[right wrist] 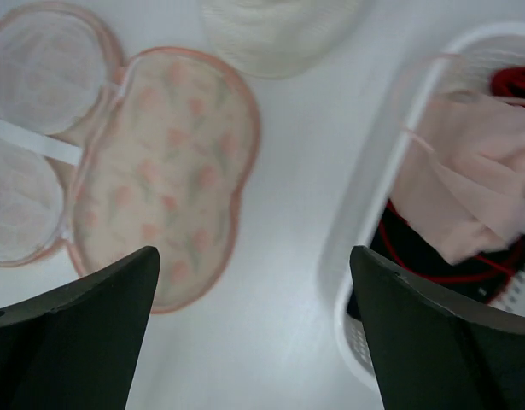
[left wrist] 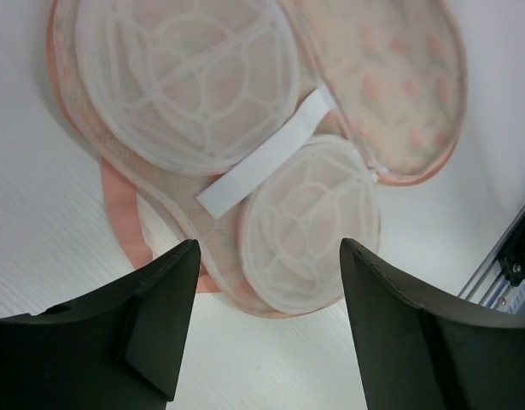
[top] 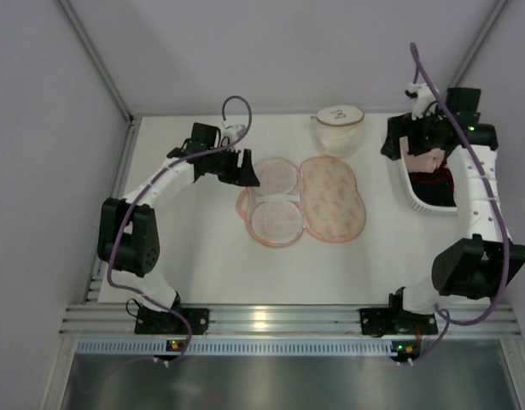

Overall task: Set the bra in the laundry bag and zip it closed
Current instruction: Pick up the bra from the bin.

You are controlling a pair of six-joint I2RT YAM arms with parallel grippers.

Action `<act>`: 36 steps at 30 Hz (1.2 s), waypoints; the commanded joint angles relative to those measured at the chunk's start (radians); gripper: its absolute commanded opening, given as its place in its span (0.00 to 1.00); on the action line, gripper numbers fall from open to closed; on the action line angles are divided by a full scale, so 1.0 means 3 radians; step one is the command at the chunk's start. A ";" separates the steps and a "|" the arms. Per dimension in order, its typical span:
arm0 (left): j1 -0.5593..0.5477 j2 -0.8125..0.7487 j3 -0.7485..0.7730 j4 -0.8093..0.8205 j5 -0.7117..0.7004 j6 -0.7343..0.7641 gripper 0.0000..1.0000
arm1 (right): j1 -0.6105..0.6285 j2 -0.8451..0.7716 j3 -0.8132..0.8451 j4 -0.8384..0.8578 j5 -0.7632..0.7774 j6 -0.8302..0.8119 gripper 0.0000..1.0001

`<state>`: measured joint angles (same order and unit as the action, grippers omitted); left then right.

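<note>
Peach fabric with a flower print, the laundry bag (top: pixel 306 201) lies unzipped and flat on the table (top: pixel 194 248), with two white mesh domes (left wrist: pixel 185 77) inside. The left gripper (left wrist: pixel 269 256) hangs over it, jaws wide apart, holding nothing. The right gripper (right wrist: pixel 253 256) is also wide and empty, above the white basket (right wrist: pixel 352 282), where the pink bra (right wrist: pixel 475 179) lies on dark clothes (right wrist: pixel 416 256).

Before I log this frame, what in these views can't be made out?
- Basket contents: top view, the right arm covers most; right wrist view, the right edge cuts it off.
- Pink garment: right wrist view, blurred, shape unclear.
- Laundry bag zipper pull: too small in every view.
- Cream round item: cut by the top edge in the right wrist view, small from above.
</note>
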<state>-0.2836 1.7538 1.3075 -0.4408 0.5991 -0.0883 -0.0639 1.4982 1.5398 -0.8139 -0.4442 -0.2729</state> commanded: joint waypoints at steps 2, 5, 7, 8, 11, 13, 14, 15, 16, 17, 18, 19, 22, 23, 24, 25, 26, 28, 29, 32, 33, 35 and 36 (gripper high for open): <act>0.0015 -0.0471 0.0009 -0.0100 0.0176 0.0131 0.72 | -0.0731 0.0139 0.0435 -0.1254 0.0181 -0.0925 0.92; 0.0020 -0.0610 -0.0083 -0.0095 0.0171 0.0054 0.72 | -0.1065 0.0425 0.0619 -0.1454 0.0355 -0.1191 0.83; 0.0015 -0.0666 -0.0160 -0.0100 0.0140 0.0029 0.72 | -0.1208 0.0640 0.0696 -0.1475 0.0412 -0.1227 0.74; 0.0020 -0.0722 -0.0186 -0.0100 0.0125 0.0028 0.72 | -0.1249 0.0706 0.0712 -0.1455 0.0397 -0.1233 0.72; 0.0035 -0.0784 -0.0247 -0.0095 0.0059 0.0039 0.73 | -0.1275 0.0937 0.0722 -0.1312 0.0382 -0.1080 0.67; 0.0045 -0.0789 -0.0263 -0.0095 0.0069 0.0049 0.73 | -0.1270 0.1100 0.0707 -0.1230 0.0381 -0.0998 0.66; 0.0071 -0.0789 -0.0278 -0.0100 0.0064 0.0054 0.73 | -0.1270 0.1157 0.0686 -0.1118 0.0402 -0.0922 0.65; 0.0086 -0.0794 -0.0288 -0.0095 0.0074 0.0049 0.73 | -0.1275 0.1243 0.0641 -0.1066 0.0442 -0.0900 0.64; 0.0097 -0.0784 -0.0293 -0.0095 0.0079 0.0049 0.73 | -0.1270 0.1274 0.0610 -0.1010 0.0443 -0.0885 0.64; 0.0112 -0.0784 -0.0293 -0.0100 0.0079 0.0044 0.73 | -0.1270 0.1305 0.0589 -0.0903 0.0463 -0.0860 0.64; 0.0127 -0.0779 -0.0298 -0.0095 0.0074 0.0039 0.73 | -0.1270 0.1371 0.0548 -0.0872 0.0494 -0.0829 0.63; 0.0137 -0.0774 -0.0303 -0.0095 0.0074 0.0029 0.73 | -0.1270 0.1407 0.0538 -0.0851 0.0504 -0.0819 0.63; 0.0153 -0.0753 -0.0339 -0.0095 0.0084 0.0023 0.73 | -0.1270 0.1459 0.0416 -0.0739 0.0621 -0.0839 0.63; 0.0158 -0.0748 -0.0344 -0.0095 0.0079 0.0023 0.73 | -0.1270 0.1459 0.0370 -0.0708 0.0637 -0.0859 0.64; 0.0163 -0.0743 -0.0355 -0.0095 0.0084 0.0023 0.73 | -0.1270 0.1454 0.0283 -0.0662 0.0678 -0.0859 0.64; 0.0168 -0.0723 -0.0365 -0.0095 0.0099 0.0018 0.73 | -0.1270 0.1459 0.0242 -0.0626 0.0698 -0.0864 0.64; 0.0178 -0.0707 -0.0370 -0.0095 0.0104 0.0013 0.73 | -0.1270 0.1454 0.0160 -0.0591 0.0719 -0.0854 0.64; 0.0183 -0.0672 -0.0375 -0.0100 0.0135 -0.0007 0.73 | -0.1270 0.1454 0.0083 -0.0458 0.0770 -0.0849 0.63; 0.0189 -0.0666 -0.0375 -0.0100 0.0130 -0.0012 0.73 | -0.1270 0.1459 0.0057 -0.0422 0.0775 -0.0824 0.63; 0.0199 -0.0661 -0.0375 -0.0095 0.0125 0.0003 0.73 | -0.1270 0.1505 0.0011 -0.0233 0.0831 -0.0747 0.58; 0.0199 -0.0661 -0.0375 -0.0100 0.0135 0.0003 0.73 | -0.1270 0.1520 -0.0019 -0.0172 0.0862 -0.0722 0.56; 0.0209 -0.0671 -0.0375 -0.0100 0.0135 0.0018 0.73 | -0.1270 0.1520 -0.0055 -0.0008 0.0857 -0.0660 0.53; 0.0209 -0.0692 -0.0385 -0.0100 0.0135 0.0023 0.74 | -0.1275 0.1520 -0.0086 0.0028 0.0832 -0.0645 0.48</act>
<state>-0.2283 1.5604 1.2003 -0.4805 0.6170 -0.0834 -0.4427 1.9514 1.5230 -0.9264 -0.2028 -0.5014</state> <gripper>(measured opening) 0.734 0.503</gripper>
